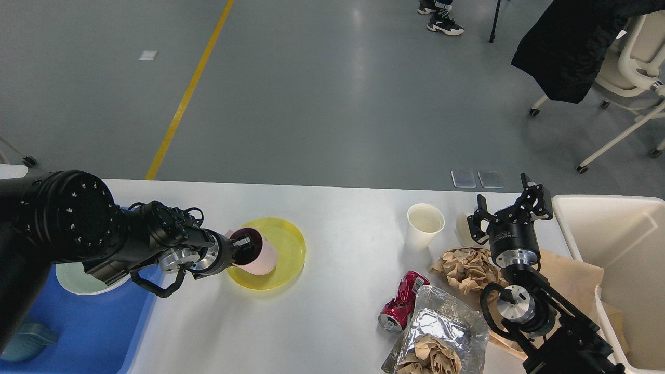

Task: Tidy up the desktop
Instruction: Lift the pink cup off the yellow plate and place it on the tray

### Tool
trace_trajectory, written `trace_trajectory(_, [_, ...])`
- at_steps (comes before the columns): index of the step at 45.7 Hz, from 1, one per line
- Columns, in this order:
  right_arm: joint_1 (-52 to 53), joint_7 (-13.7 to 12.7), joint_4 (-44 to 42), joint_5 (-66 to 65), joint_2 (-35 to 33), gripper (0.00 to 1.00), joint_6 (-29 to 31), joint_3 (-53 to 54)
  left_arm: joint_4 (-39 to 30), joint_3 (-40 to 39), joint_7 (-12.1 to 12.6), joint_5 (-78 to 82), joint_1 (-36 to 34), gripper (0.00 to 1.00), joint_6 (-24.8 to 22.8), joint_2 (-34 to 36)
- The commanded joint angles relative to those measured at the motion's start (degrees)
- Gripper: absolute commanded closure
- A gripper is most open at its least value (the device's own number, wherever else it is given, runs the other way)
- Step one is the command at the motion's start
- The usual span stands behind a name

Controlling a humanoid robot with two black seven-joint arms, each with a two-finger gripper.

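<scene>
Leftmost, a blue tray [93,332] sits at the table's near-left edge, holding a pale green dish [78,280] and a teal object [26,340] at the frame's corner. My left gripper [244,248] reaches in over the tray's right side, its fingers clamped on the rim of a pink cup [260,252], one finger inside the dark mouth; the cup sits mouth up on a yellow plate [288,244]. The desktop [337,218], white and matte, spans the frame from tray to bin. Right of centre stands an upright white paper cup [425,224]. Nearer me lie a crushed red can [402,307] and a foil bag [441,327] stuffed with crumpled brown paper. Just behind them rests another wad of brown paper [467,267] on a flat brown sheet [571,283]. My right gripper [511,208] hovers above that wad, jaws spread wide and holding nothing. A beige bin [618,244] stands at the table's right end
</scene>
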Motion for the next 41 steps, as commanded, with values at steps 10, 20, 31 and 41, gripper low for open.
trace_trajectory(10, [0.0,0.0,0.0,0.01,0.0,0.0,0.0,0.0,-3.48,0.65,1.75,-0.73,-5.13,1.0,-0.46,1.09])
trace_trajectory(20, [0.09,0.0,-0.09,0.01,0.0,0.0,0.0,0.0,-15.34,6.97,1.31,0.15,-18.13,1.0,-8.98,4.17])
trace_trajectory(31, [0.09,0.0,-0.26,0.01,0.0,0.0,0.0,0.0,-31.42,13.66,1.84,5.41,-36.84,1.0,-13.47,4.43])
trace_trajectory(41, [0.18,0.0,-0.35,0.01,0.0,0.0,0.0,0.0,-41.37,17.0,2.54,11.22,-54.16,1.0,-19.34,6.01])
